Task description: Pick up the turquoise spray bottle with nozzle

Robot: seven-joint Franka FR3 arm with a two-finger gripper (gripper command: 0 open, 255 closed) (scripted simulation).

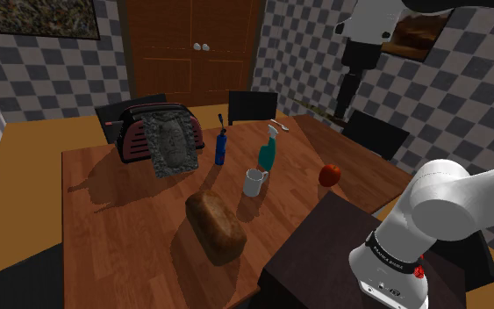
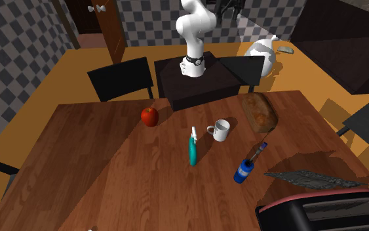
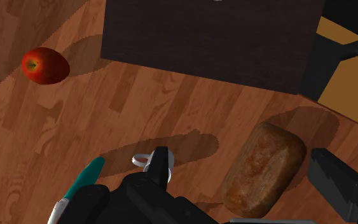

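Shoulder view: gripper [image 1: 346, 105] hangs high above the table's [image 1: 131, 219] far right side, well apart from everything. Turquoise spray bottle [image 1: 268, 151] stands upright mid-table with its white nozzle on top. White mug [image 1: 254, 182] sits just beside it, blue bottle [image 1: 221, 145] near on the shoulder view's left, apple [image 1: 329, 175] on the right.

Second exterior view: the spray bottle looks thin edge-on, between apple and mug. Bread loaf [image 2: 259, 111] lies beyond the mug, toaster [image 2: 320, 210] at the near edge.

Wrist view: the two black fingers [image 3: 161, 167] stand wide apart with nothing between them, nothing held. The spray bottle is off to the side of one finger, not between them. Dark stand [image 3: 209, 38] is beyond.

Handling, a judgement: probably light, rigid, smooth-sided, tall and narrow, so easy to tip. Best taken across the thin mid-body below the nozzle, not by the trigger.

Count: one spray bottle, one blue bottle, one mug, one apple, one loaf, one toaster.
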